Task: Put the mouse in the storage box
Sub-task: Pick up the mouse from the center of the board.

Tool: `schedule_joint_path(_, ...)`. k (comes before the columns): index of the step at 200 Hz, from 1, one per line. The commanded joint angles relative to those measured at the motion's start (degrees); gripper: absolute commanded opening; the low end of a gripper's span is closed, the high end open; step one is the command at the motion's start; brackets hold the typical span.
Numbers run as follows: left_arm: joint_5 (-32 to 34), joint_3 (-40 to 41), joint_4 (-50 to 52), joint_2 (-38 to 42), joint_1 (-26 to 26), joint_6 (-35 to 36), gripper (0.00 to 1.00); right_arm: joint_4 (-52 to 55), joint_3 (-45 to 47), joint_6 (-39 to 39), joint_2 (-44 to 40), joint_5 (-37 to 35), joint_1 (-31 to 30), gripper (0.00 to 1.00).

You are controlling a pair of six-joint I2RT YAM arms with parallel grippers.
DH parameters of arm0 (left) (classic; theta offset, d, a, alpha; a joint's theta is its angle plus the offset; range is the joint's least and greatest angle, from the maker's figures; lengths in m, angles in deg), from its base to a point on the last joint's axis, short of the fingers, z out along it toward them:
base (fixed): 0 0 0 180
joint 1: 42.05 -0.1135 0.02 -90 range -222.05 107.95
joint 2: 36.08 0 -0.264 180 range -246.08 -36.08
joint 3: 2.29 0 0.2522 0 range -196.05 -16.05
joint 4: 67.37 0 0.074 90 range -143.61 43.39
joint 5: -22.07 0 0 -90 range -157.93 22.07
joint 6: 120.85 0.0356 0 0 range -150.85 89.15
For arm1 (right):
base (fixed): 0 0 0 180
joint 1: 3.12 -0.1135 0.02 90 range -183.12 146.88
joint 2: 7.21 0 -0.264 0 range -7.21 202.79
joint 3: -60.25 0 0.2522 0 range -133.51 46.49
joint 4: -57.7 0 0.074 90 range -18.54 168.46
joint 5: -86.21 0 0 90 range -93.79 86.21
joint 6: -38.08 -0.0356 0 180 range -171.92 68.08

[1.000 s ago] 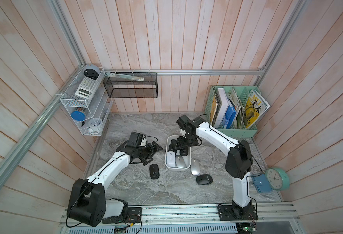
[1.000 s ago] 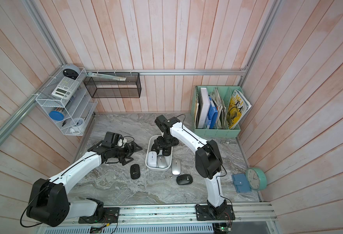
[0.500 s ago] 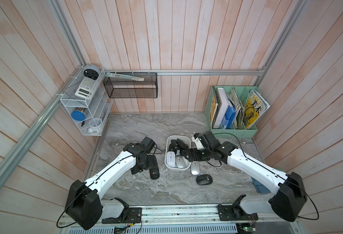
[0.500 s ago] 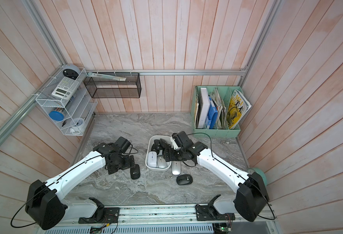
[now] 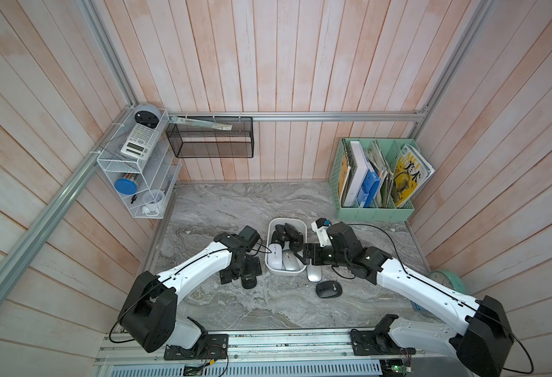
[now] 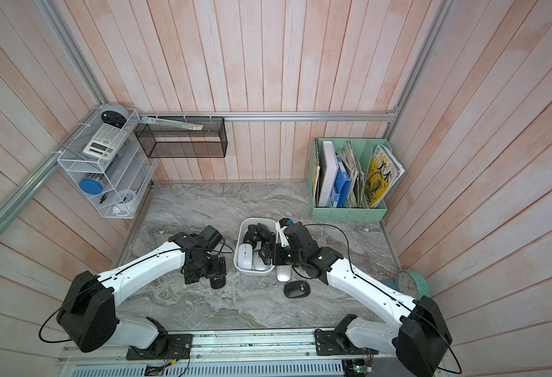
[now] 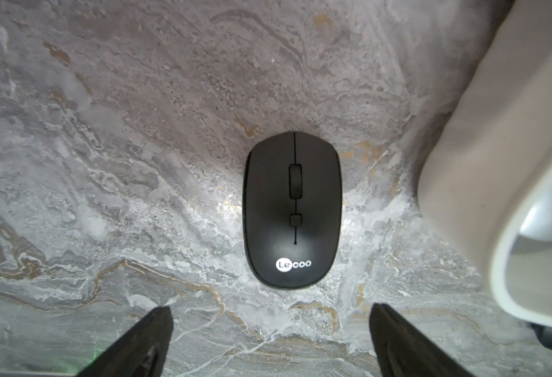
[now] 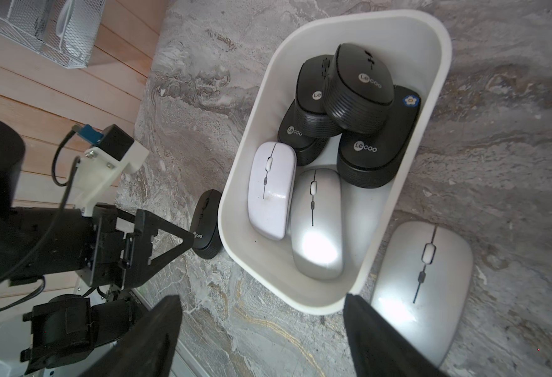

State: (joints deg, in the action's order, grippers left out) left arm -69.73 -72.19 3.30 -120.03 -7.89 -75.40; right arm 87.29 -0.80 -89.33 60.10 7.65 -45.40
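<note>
Two arms bend low over the worktop [image 5: 235,202]. On the left, the left arm stretches forward with its wrist turned down. The left pincer [image 7: 271,311] is spread wide and empty, and a black mouse [image 7: 292,209] lies flat just ahead of its fingertips, in line with the gap. The storage box [image 7: 483,182] stands just beside this pincer, near the mouse but not touching it. The right arm reaches in with a folded elbow. The right pincer [image 8: 261,298] is also spread, holding nothing, at the near end of the box. A silver mouse [image 8: 421,287] lies beside one of its fingers, outside the box.
</note>
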Motion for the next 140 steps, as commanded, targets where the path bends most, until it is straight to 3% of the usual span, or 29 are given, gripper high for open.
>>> schedule_joint_path(1,-1.6,0.2,-2.2,-2.5,0.2,1.0,1.0,-0.8,1.6,0.8,0.1,-1.4,-0.1,0.84)
schedule_joint_path(140,-0.2,0.1,-7.7,-10.5,0.1,1.1,0.97,0.3,-0.1,1.4,3.2,-1.7,-0.1,0.82)
